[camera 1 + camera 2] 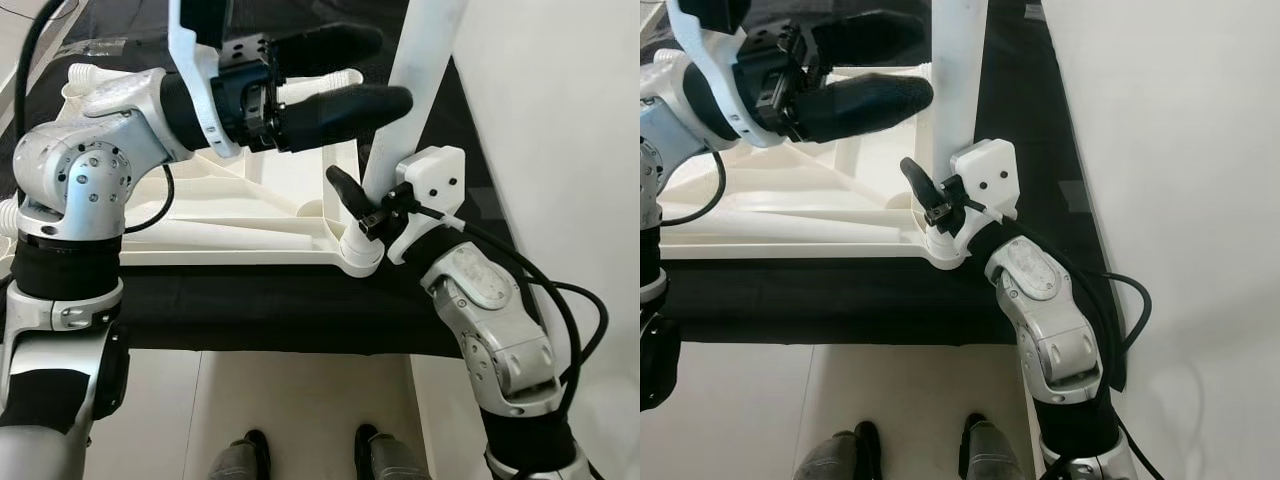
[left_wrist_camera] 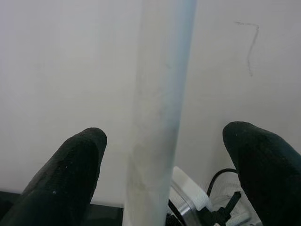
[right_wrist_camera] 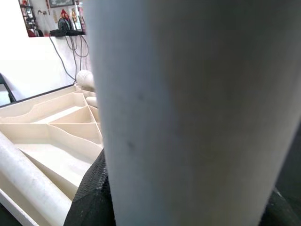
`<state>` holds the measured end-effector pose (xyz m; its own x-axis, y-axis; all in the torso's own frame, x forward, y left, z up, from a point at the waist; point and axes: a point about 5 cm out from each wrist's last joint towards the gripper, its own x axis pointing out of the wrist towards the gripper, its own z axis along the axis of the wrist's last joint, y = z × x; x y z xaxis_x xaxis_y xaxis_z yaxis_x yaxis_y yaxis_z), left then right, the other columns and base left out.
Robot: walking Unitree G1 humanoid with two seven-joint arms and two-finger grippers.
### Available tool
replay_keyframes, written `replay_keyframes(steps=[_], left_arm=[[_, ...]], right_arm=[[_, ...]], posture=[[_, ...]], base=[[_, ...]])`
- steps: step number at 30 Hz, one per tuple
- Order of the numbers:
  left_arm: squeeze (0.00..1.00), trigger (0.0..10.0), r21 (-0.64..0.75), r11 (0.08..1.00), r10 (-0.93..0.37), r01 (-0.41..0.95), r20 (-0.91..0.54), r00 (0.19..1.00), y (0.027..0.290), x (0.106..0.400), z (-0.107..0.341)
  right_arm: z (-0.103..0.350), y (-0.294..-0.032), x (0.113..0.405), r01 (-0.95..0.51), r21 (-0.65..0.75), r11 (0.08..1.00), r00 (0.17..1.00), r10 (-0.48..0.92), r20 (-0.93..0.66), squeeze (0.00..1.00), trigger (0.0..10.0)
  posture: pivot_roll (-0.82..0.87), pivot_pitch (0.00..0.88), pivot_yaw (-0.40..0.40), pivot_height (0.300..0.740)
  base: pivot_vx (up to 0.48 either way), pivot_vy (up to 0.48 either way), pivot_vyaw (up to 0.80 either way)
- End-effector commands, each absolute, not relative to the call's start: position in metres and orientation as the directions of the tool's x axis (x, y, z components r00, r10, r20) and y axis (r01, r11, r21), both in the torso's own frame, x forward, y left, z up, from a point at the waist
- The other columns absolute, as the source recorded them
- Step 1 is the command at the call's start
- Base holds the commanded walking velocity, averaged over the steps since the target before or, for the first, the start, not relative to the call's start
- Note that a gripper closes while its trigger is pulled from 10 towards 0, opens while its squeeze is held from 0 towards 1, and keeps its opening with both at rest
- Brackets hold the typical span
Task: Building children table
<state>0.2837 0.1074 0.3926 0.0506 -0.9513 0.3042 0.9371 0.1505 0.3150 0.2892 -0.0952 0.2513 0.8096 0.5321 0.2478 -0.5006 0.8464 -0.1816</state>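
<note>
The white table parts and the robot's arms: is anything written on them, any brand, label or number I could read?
No readable text in these pictures.
White table leg: plain, no marking.
Upturned white tabletop: ribs only, no label.
Right gripper, at the foot of the leg: none.
Left gripper: none.
Framed items on the far wall: too small and blurred.

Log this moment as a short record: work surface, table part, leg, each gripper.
surface: black mat on a pale floor
tabletop: white ribbed tabletop lying underside up on the mat
leg: white leg standing upright in the near right corner socket
right gripper: right gripper closed around the leg's base, just above the socket
left gripper: left gripper open, fingers pointing at the leg higher up, not touching it
other: a spare white leg lies in the tabletop
</note>
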Motion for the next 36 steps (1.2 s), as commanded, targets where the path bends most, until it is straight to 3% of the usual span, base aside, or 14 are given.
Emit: replay_keyframes(steps=[1, 4, 5, 8, 10, 14, 15, 16, 17, 18, 21, 25, 30, 36], left_arm=[[0.00, 10.0, 0.366, 0.225, -0.945, 0.903, 0.306, 0.111, 0.112, 0.283, 0.398], [0.00, 10.0, 0.384, 0.279, -0.935, 0.880, 0.318, 0.158, 0.114, 0.287, 0.400], [0.00, 10.0, 0.383, 0.348, -0.914, 0.856, 0.341, 0.219, 0.114, 0.295, 0.403], [0.00, 10.0, 0.350, 0.421, -0.882, 0.837, 0.375, 0.286, 0.111, 0.308, 0.406], [0.00, 10.0, 0.338, 0.431, -0.875, 0.837, 0.383, 0.296, 0.110, 0.312, 0.406], [0.00, 10.0, 0.313, 0.379, -0.891, 0.871, 0.376, 0.252, 0.092, 0.317, 0.401], [0.00, 10.0, 0.321, 0.315, -0.913, 0.893, 0.361, 0.192, 0.083, 0.313, 0.397], [0.00, 10.0, 0.321, 0.315, -0.913, 0.893, 0.361, 0.192, 0.083, 0.313, 0.397], [0.00, 10.0, 0.335, 0.194, -0.941, 0.922, 0.328, 0.079, 0.071, 0.303, 0.392], [0.00, 10.0, 0.342, 0.149, -0.949, 0.928, 0.312, 0.037, 0.069, 0.299, 0.389], [0.00, 10.0, 0.359, 0.115, -0.957, 0.926, 0.289, 0.007, 0.071, 0.296, 0.387], [0.00, 10.0, 0.383, 0.133, -0.960, 0.914, 0.281, 0.022, 0.082, 0.299, 0.388], [0.00, 10.0, 0.391, 0.255, -0.932, 0.884, 0.344, 0.117, 0.115, 0.305, 0.398], [0.00, 10.0, 0.384, 0.253, -0.910, 0.888, 0.407, 0.084, 0.144, 0.287, 0.403]], right_arm=[[0.213, -0.088, 0.293, -0.561, -0.139, 0.816, 0.817, 0.573, 0.065, 0.00, 10.0], [0.213, -0.086, 0.293, -0.574, -0.153, 0.805, 0.807, 0.587, 0.065, 0.00, 10.0], [0.214, -0.083, 0.292, -0.588, -0.163, 0.792, 0.795, 0.603, 0.064, 0.00, 10.0], [0.215, -0.079, 0.291, -0.604, -0.176, 0.777, 0.781, 0.621, 0.060, 0.00, 10.0], [0.215, -0.078, 0.291, -0.608, -0.178, 0.774, 0.779, 0.625, 0.059, 0.00, 10.0], [0.217, -0.077, 0.291, -0.615, -0.186, 0.766, 0.772, 0.633, 0.055, 0.00, 10.0], [0.217, -0.076, 0.291, -0.618, -0.188, 0.764, 0.770, 0.636, 0.051, 0.00, 10.0], [0.217, -0.076, 0.291, -0.618, -0.188, 0.764, 0.770, 0.636, 0.051, 0.00, 10.0], [0.217, -0.074, 0.291, -0.620, -0.192, 0.761, 0.769, 0.638, 0.046, 0.00, 10.0], [0.217, -0.074, 0.292, -0.620, -0.192, 0.761, 0.769, 0.638, 0.045, 0.00, 10.0], [0.217, -0.074, 0.293, -0.619, -0.192, 0.762, 0.770, 0.636, 0.044, 0.00, 10.0], [0.217, -0.075, 0.294, -0.613, -0.183, 0.769, 0.777, 0.629, 0.040, 0.00, 10.0], [0.219, -0.079, 0.298, -0.592, -0.110, 0.798, 0.798, 0.600, 0.060, 0.00, 10.0], [0.234, -0.091, 0.305, -0.570, 0.046, 0.821, 0.817, 0.560, 0.135, 0.00, 10.0]], posture=[[0.01, 0.255, 0.032, 0.740], [0.01, 0.254, 0.029, 0.740], [0.01, 0.253, 0.026, 0.740], [0.01, 0.252, 0.026, 0.740], [0.01, 0.252, 0.026, 0.740], [0.00, 0.253, 0.026, 0.740], [0.00, 0.253, 0.026, 0.740], [0.00, 0.253, 0.026, 0.740], [0.00, 0.256, 0.028, 0.740], [0.00, 0.256, 0.029, 0.740], [0.00, 0.256, 0.029, 0.740], [0.00, 0.260, 0.030, 0.740], [0.00, 0.261, 0.026, 0.740], [0.00, 0.262, 0.024, 0.740]], base=[[0.000, 0.000, 0.00], [0.000, 0.000, 0.00], [0.000, 0.000, 0.00], [0.000, 0.000, 0.00], [0.000, 0.000, 0.00], [0.000, 0.000, 0.00], [0.000, 0.000, 0.00], [0.000, 0.000, 0.00], [0.000, 0.000, 0.00], [0.000, 0.000, 0.00], [0.000, 0.000, 0.00], [0.000, 0.000, 0.00], [0.000, 0.000, 0.00], [0.000, 0.000, 0.00]])
